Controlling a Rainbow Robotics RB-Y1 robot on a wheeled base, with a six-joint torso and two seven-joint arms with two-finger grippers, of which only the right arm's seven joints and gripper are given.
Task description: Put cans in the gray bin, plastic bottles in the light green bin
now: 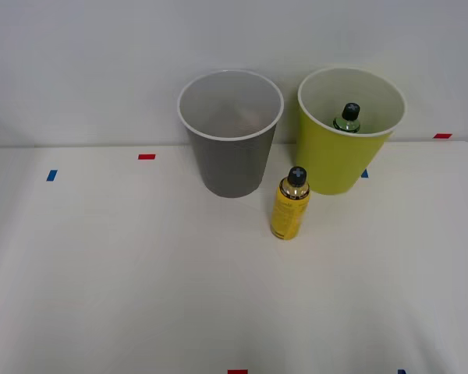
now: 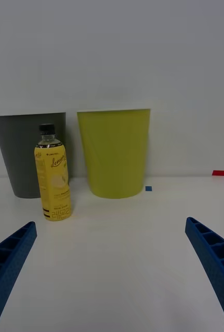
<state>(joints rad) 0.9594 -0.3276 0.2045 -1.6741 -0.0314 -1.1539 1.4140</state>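
The yellow bottle [image 1: 290, 205] stands upright on the tabletop [image 1: 140, 280], just in front of the gap between the gray bin [image 1: 231, 132] and the green bin [image 1: 349, 128], nearer the green one; a dark green bottle [image 1: 347, 118] already sits inside the green bin. In the wrist view the right gripper [image 2: 112, 270] has its jaws spread wide and holds nothing, with the yellow bottle off to one side of its centre line and well ahead of the fingers [image 2: 213, 259]. The likely trouble is that offset: a straight advance would probably bring one finger against the bottle's side instead of straddling it, and a tall, narrow bottle should tip or skid easily. It also stands close to both bins, so a wide-open approach may nudge one of them, and these light, tapered cups could slide or topple. At the drop, the gray bin sits just beside the green one, so a release short of the green rim could land the bottle in the wrong bin or on the tabletop.
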